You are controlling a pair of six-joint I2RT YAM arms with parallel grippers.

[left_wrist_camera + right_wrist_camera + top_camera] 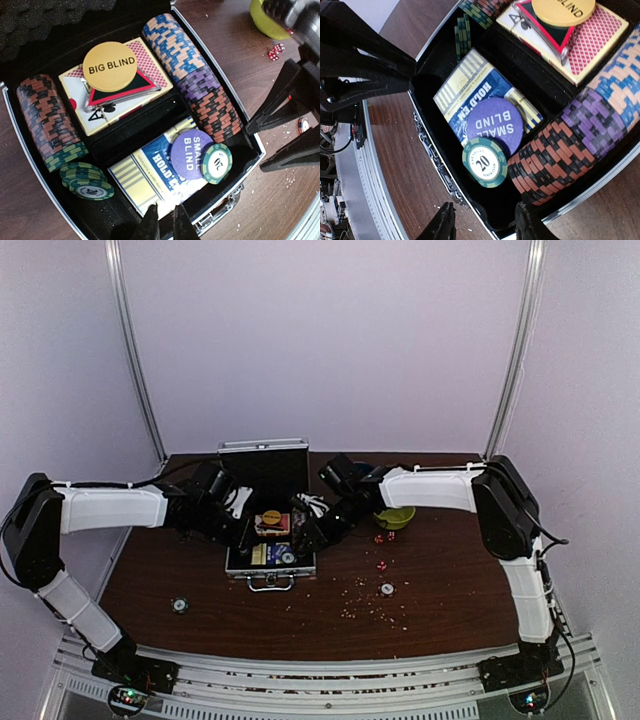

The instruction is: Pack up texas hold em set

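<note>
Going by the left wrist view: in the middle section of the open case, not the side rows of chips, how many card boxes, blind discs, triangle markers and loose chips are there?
Card boxes: 2, the red card box and the blue card box
Blind discs: 2, the BIG BLIND disc and the SMALL BLIND disc
Triangle markers: 1, the red triangle
Loose chips: 1, the green 20 chip
Total: 6
</note>
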